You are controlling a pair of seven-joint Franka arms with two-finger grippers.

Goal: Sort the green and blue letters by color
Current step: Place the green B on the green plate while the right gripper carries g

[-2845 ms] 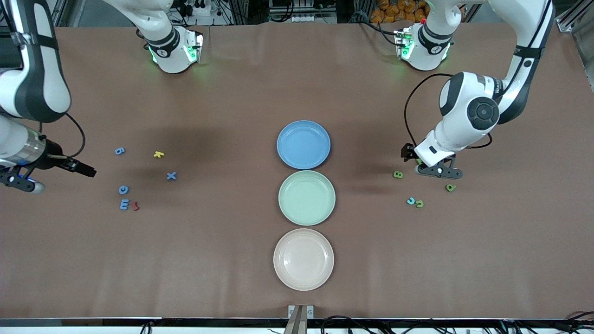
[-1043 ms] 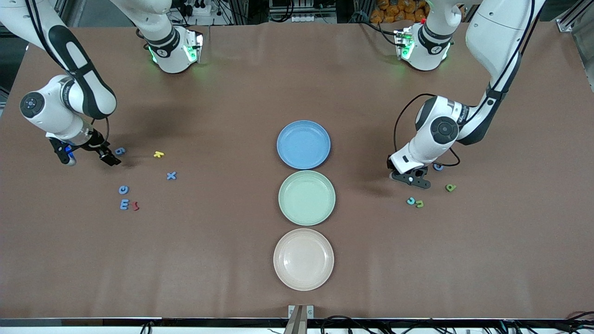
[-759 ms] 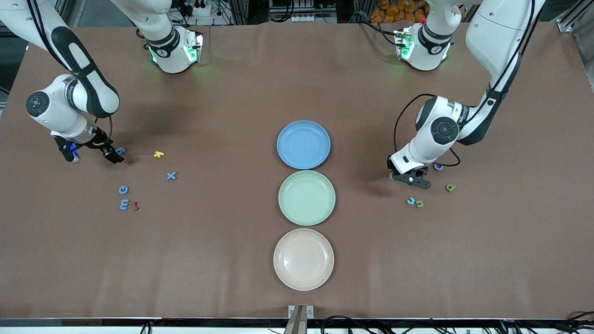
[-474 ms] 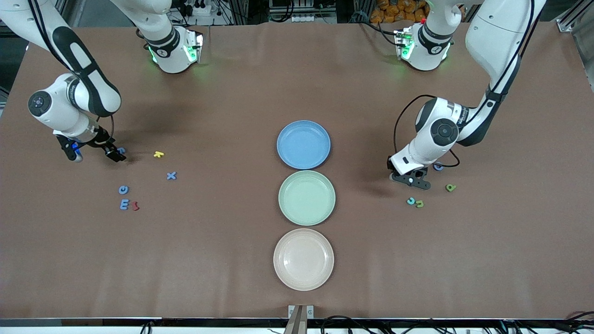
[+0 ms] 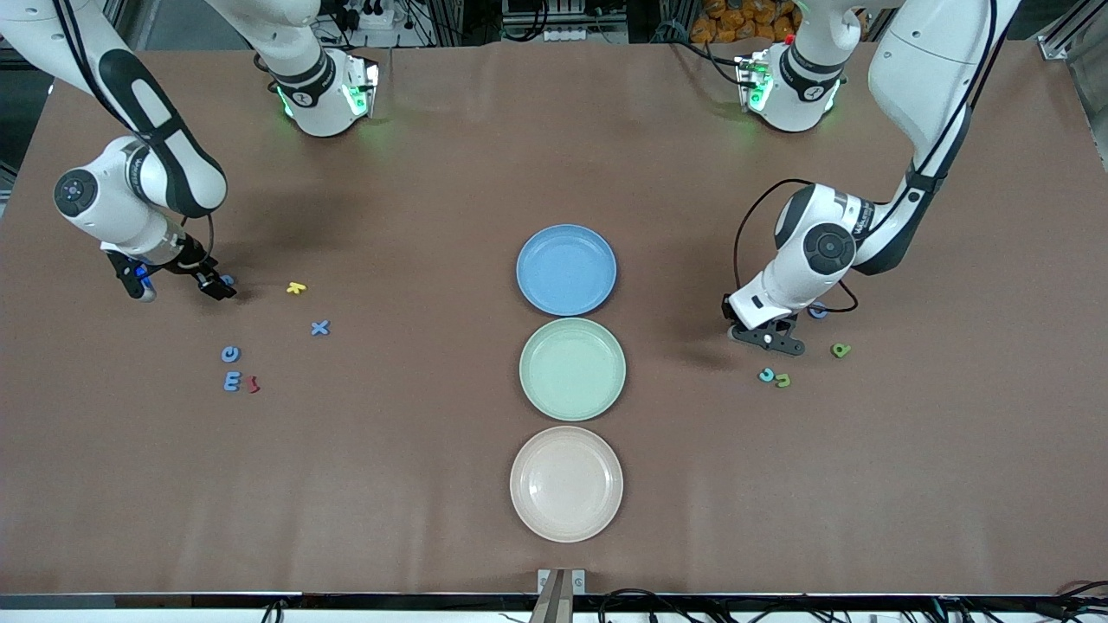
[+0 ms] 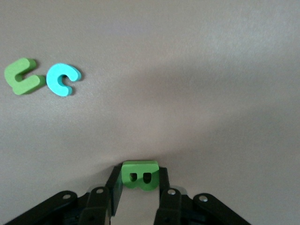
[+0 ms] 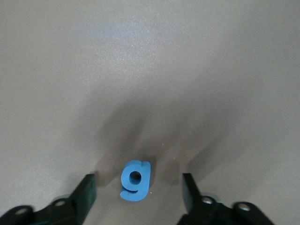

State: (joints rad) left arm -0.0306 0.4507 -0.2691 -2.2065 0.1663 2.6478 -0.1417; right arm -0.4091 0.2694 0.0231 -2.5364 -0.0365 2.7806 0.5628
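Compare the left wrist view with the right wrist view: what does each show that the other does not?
Only the left wrist view shows the green B gripped between the left claw fingers, plus a green letter beside a cyan C. Only the right wrist view shows the blue g lying between the open fingers of the right claw. Both show the bare brown table and one letter framed by a claw.

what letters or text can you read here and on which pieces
"B": green letter, between the left gripper's fingers.
"g": blue letter, between the right gripper's open fingers.
"X": blue piece.
"E": blue piece.
"C": cyan piece.
Remaining pieces and arm markings: too small.
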